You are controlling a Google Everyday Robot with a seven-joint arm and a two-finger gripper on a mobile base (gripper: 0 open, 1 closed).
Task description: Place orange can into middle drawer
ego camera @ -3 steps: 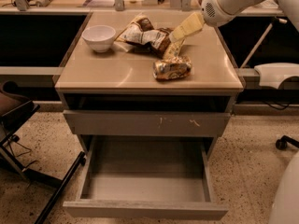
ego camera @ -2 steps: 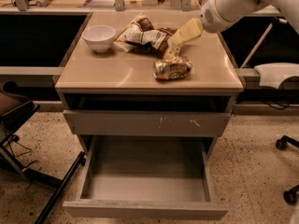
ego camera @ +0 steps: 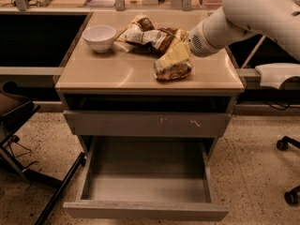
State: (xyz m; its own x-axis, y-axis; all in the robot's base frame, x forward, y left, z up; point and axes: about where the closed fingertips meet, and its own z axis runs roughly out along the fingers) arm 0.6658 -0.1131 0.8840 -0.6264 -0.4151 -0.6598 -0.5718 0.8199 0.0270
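Observation:
The orange can (ego camera: 172, 71) lies on its side on the tan cabinet top (ego camera: 112, 71), right of centre near the front edge. My gripper (ego camera: 174, 57) comes in from the upper right on the white arm (ego camera: 248, 15) and sits right over the can's top, touching or nearly touching it. The middle drawer (ego camera: 146, 187) is pulled out wide open below, with a plain front panel and a bare grey floor.
A white bowl (ego camera: 99, 37) stands at the back left of the top. Crinkled brown-and-white snack bags (ego camera: 149, 33) lie behind the can. A shut drawer front with white scratch marks (ego camera: 146, 124) sits above the open drawer. A black chair base (ego camera: 28, 172) is at left, and a white chair (ego camera: 276, 74) at right.
The arm has swung down and to the left, bringing my gripper from above the snack bags onto the orange can. The can, bags, bowl and drawer have not moved.

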